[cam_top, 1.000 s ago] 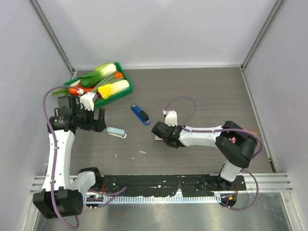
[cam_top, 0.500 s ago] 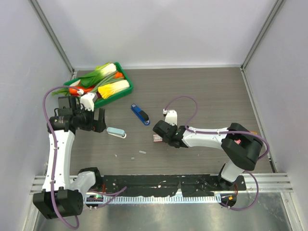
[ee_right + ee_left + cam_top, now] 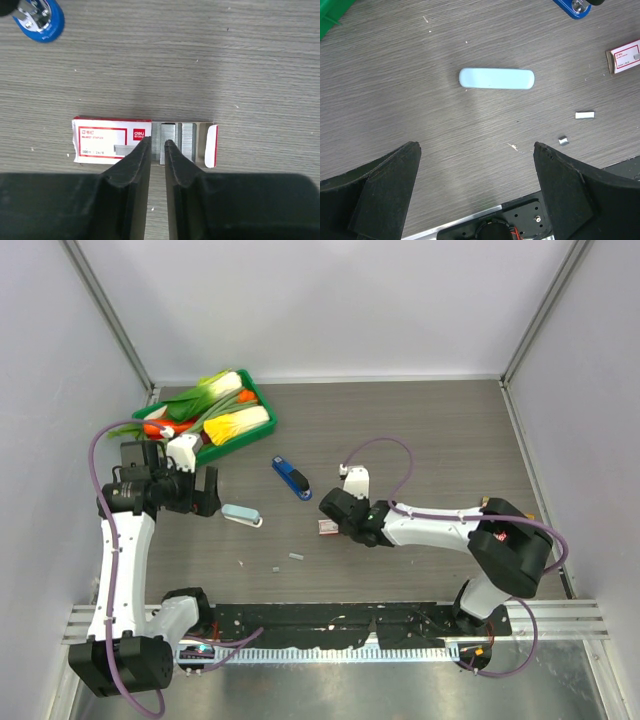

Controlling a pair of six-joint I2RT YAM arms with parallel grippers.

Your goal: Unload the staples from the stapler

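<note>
While it lies flat, stapler (image 3: 496,79) pale blue-grey, oblong, left fingers (image 3: 380,190) wide, right fingers (image 3: 127,170) narrow.

- The left arm (image 3: 112,560) is built from long white tube links and thick black round joints. The right arm (image 3: 430,525) has the same white links and black joints.
- A thin purple cable (image 3: 97,445) makes a loop along the left arm, and a similar one runs over the right arm.
- Each wrist carries a small white box-shaped housing (image 3: 183,448).
- The left gripper (image 3: 475,147) has two broad matt black fingers (image 3: 382,192) with slanted inner faces.
- The right gripper (image 3: 157,142) has the same black fingers, narrower at the tips.
</note>
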